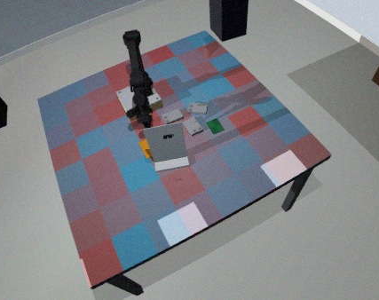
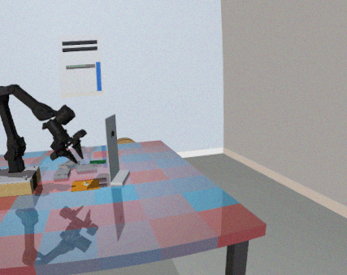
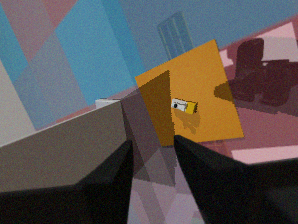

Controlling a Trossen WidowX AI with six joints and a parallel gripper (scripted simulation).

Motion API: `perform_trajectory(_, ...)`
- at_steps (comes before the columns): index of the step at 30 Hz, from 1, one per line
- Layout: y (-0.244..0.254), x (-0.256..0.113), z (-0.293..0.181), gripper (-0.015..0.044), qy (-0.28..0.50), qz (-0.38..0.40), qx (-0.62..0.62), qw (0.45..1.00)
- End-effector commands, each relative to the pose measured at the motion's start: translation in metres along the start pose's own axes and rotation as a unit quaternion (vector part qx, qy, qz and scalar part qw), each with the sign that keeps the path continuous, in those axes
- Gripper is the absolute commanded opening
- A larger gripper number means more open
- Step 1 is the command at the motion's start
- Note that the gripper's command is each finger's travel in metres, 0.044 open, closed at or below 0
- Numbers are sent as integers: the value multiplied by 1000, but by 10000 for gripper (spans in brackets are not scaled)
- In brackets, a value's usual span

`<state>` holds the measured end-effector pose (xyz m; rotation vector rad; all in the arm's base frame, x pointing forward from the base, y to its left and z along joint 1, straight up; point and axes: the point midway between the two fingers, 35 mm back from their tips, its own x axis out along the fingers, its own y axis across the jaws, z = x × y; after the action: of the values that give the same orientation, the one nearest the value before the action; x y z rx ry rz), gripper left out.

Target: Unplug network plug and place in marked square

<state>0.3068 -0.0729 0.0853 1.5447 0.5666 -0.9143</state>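
The plug (image 3: 184, 106) (image 2: 86, 184), white with a yellow end, lies on its own on the orange square (image 3: 210, 60) (image 2: 76, 187) (image 1: 144, 148), well inside its edges. In the top view the panel hides part of the square, and I cannot make out the plug there. The grey panel (image 1: 164, 151) (image 2: 112, 152) (image 3: 65, 157) stands upright on its white foot. Its socket (image 1: 168, 136) (image 2: 112, 133) shows as a dark opening with no plug in it. My gripper (image 3: 153, 142) (image 2: 79, 160) is open and empty, raised above the table on the arm side of the panel, clear of plug and panel.
Several flat grey blocks, one (image 1: 172, 116) near the arm, lie beside the gripper's area. A green patch (image 1: 215, 126) (image 2: 97, 162) lies beyond them. The arm's base box (image 1: 124, 98) (image 2: 10, 189) stands behind. The panel is the tall obstacle close to the fingers.
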Motion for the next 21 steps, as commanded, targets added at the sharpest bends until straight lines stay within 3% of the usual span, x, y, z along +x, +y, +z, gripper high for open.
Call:
perform_trajectory(1,6,-8,0,156,0,6,-1,1000)
perform_trajectory(21,36,-45,0,156,0,3,0,1000)
